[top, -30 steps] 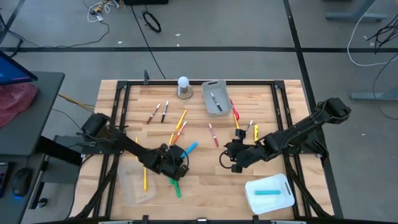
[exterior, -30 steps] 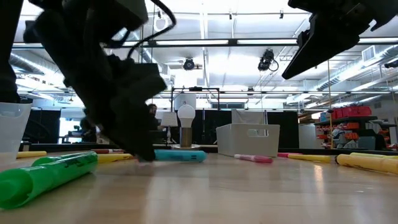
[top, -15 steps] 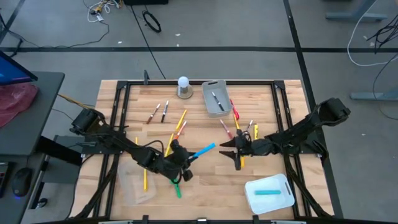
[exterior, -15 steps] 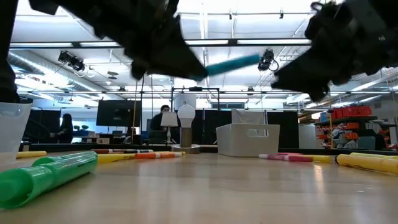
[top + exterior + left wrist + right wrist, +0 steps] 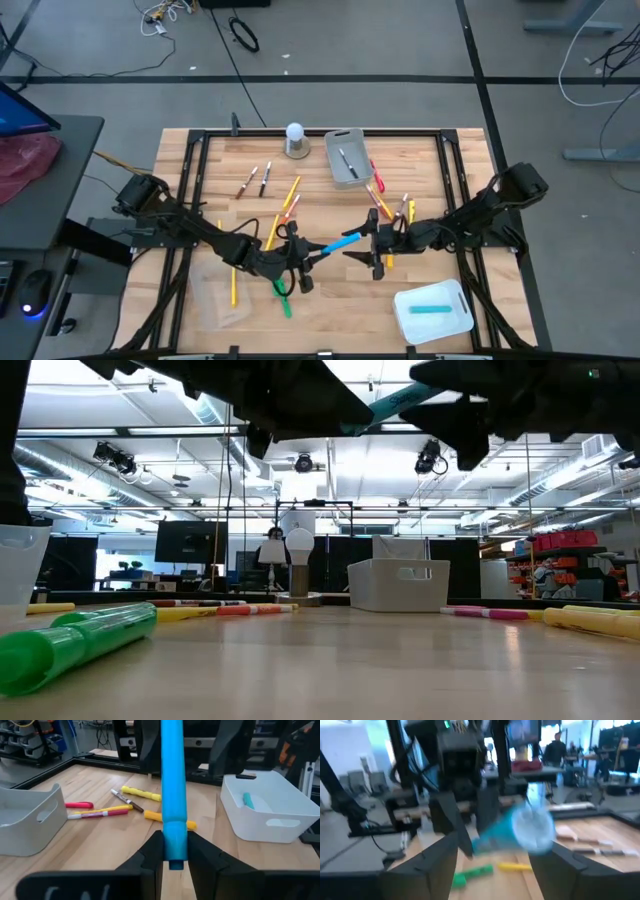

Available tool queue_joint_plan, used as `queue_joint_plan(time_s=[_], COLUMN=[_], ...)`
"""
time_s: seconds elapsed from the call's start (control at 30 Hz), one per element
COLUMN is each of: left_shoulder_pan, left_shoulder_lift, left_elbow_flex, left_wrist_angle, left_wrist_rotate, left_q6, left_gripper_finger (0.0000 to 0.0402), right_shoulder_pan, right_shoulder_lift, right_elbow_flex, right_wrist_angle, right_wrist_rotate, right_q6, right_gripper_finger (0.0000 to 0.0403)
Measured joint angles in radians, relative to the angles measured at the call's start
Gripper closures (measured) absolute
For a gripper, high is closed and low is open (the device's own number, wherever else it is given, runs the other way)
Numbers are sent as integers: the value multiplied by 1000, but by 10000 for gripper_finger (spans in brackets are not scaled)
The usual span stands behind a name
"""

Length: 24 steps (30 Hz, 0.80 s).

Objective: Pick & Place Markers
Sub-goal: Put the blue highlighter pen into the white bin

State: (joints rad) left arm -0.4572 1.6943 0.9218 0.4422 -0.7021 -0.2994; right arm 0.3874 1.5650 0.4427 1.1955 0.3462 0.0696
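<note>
Your left claw (image 5: 303, 256) is clamped on one end of the blue marker (image 5: 340, 243), held above the worktop (image 5: 320, 300). Its free end points into your right claw (image 5: 366, 252), whose fingers stand spread around it. No readable writing shows.

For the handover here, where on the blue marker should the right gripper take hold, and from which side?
Best on the free end of the blue marker, coming in along its length. The left gripper clamps the other end, and the marker points straight between the open fingers of the right gripper.
</note>
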Motion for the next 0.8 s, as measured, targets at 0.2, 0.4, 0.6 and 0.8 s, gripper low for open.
queue_joint_plan(time_s=[0.2,0.4,0.6,0.8], left_shoulder_pan=[0,-1,4,6], left_shoulder_lift=[0,0,0,0], left_elbow_flex=[0,0,0,0], left_wrist_angle=[7,5,1,-15], left_wrist_rotate=[0,5,-1,-1], left_q6=[8,7,2,-5], left_gripper_finger=[327,324,292,222], right_shoulder_pan=[0,-1,-1,7], right_shoulder_lift=[0,0,0,-53], right_elbow_flex=[-1,-1,-1,-1], right_wrist_angle=[35,41,46,7], right_wrist_rotate=[-29,-31,-33,-20], right_q6=[0,24,26,27], right_gripper_finger=[212,286,347,345])
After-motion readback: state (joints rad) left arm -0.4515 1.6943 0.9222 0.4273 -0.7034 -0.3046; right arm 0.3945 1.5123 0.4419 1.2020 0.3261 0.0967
